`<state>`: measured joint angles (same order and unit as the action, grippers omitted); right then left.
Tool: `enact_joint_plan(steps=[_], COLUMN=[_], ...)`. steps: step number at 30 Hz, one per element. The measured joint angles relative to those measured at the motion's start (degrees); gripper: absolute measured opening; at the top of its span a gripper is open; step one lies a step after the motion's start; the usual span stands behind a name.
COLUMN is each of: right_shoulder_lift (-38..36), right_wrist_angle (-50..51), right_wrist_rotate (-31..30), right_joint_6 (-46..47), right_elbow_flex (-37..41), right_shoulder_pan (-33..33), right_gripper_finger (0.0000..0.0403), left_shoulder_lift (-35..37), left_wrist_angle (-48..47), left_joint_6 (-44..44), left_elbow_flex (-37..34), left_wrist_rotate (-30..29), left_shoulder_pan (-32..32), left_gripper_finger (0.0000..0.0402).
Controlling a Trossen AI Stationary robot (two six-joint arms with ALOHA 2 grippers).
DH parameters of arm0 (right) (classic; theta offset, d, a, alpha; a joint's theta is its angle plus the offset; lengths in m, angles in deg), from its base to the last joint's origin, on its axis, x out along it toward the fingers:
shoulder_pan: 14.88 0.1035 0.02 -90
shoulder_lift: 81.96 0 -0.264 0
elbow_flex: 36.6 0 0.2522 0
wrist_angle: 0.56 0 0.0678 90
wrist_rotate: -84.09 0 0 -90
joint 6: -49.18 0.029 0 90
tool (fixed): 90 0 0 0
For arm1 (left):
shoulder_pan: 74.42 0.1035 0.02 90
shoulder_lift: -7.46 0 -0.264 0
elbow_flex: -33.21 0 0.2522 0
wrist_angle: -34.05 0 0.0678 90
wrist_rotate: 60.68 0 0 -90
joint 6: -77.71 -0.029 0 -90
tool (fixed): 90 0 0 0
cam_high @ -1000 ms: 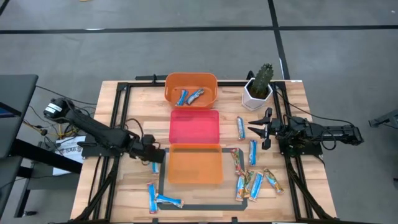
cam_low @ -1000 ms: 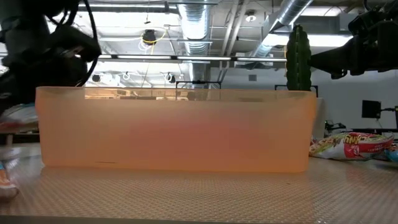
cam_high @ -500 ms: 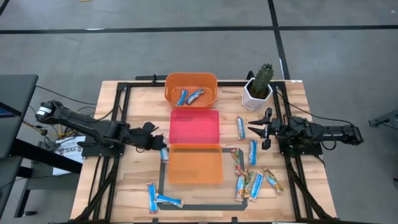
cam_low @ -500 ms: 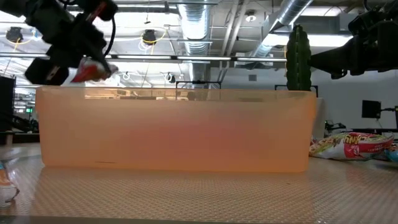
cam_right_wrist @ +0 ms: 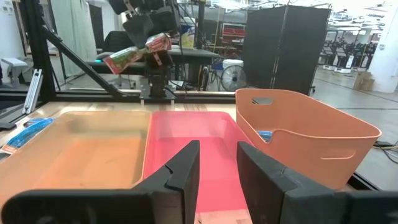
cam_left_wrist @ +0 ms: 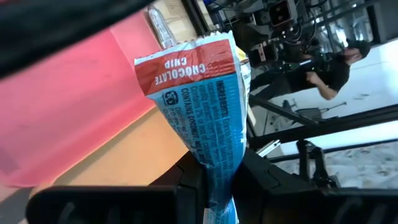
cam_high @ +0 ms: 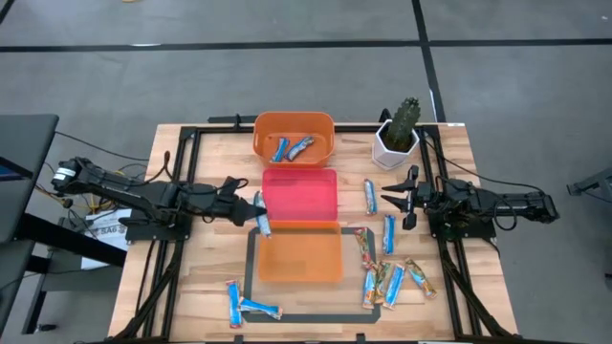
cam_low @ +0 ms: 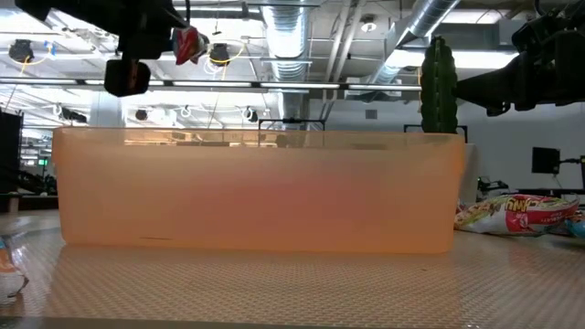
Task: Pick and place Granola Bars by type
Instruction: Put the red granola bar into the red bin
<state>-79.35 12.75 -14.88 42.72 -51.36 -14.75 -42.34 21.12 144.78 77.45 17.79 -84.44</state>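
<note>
At nine o'clock of the pink-red tray (cam_high: 299, 194), the left gripper (cam_high: 251, 211) hangs above the table (cam_high: 182, 287) with its jaws clamped on a blue-and-white granola bar (cam_high: 262, 219), whose free end reaches over the seam between that tray and the near orange tray (cam_high: 298, 253). More bars (cam_high: 387, 258) lie scattered at three to five o'clock of the trays, two lie in the far orange bin (cam_high: 293, 136) at twelve, and two at seven. The right gripper (cam_high: 391, 199) waits at three o'clock, jaws apart.
</note>
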Motion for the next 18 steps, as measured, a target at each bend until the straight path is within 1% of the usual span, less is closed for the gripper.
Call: enact_joint_plan(steps=[5, 9, 12, 14, 18], right_shoulder_lift=[-0.02, -0.01, 0.00, 0.00, 0.00], right_wrist_angle=[0.00, 0.00, 0.00, 0.00, 0.00], right_wrist_rotate=[0.00, -0.01, 0.00, 0.00, 0.00], right_joint_6=[0.00, 0.00, 0.00, 0.00, 0.00], right_elbow_flex=[-0.01, -0.01, -0.01, -0.01, -0.01], right_shoulder_pan=[0.01, -0.01, 0.01, 0.01, 0.01], right_gripper_finger=[0.0102, 0.0102, 0.0102, 0.0102, 0.0102], left_shoulder_lift=[0.00, -0.35, -2.41, -4.28, -8.38], left_wrist_angle=[-0.08, -0.38, -1.54, -2.94, -7.78], left_joint_6=[-1.46, -2.92, -3.87, -6.00, -10.36], left_elbow_flex=[0.00, 0.00, 0.33, 1.92, 5.71], left_wrist_rotate=[-0.06, 3.91, 7.73, 9.58, 9.84], left_shoulder_pan=[0.26, 2.68, 4.93, 6.54, 9.77], left_gripper_finger=[0.0050, 0.0050, 0.0050, 0.0050, 0.0050])
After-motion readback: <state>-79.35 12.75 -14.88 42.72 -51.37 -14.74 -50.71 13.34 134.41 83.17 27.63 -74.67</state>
